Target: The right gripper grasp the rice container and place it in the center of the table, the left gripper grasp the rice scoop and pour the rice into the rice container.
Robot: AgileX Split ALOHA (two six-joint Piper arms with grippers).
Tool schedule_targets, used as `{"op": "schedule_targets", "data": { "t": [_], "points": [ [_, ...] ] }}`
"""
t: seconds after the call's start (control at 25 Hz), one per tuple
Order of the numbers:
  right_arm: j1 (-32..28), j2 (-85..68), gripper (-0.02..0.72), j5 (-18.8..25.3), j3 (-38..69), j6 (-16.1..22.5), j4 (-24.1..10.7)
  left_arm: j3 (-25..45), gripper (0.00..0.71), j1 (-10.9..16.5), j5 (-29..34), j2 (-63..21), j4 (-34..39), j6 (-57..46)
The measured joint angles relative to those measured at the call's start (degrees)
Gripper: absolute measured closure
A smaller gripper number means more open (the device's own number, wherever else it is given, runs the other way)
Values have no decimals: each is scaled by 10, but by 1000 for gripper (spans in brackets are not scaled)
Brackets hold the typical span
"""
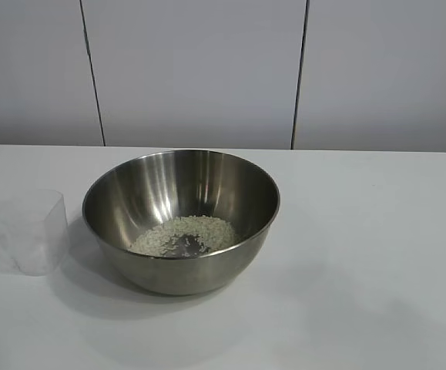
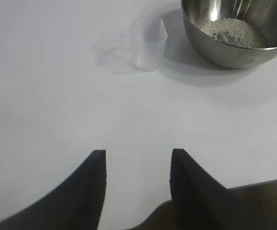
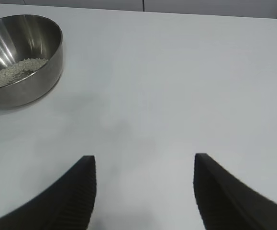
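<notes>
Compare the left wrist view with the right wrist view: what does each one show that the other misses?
Left wrist only: the rice scoop, upright and apparently empty beside the rice container, plus the open left end effector. Right wrist only: the open right end effector over bare table. Both show the container with rice in its bottom.

In the left wrist view the large shiny steel bowl (image 2: 238,36) runs off the picture's edge, as it does in the right wrist view. Both black wedge-fingered claws, left (image 2: 138,189) and right (image 3: 144,191), show only their fingers, bodies cut off
</notes>
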Motion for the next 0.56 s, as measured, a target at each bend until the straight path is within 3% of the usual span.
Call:
{"op": "schedule_targets", "data": {
  "t": [0.56],
  "points": [
    [0, 0, 295, 0, 0, 0, 0, 16, 395, 0, -28, 0, -1, -6]
  ]
}}
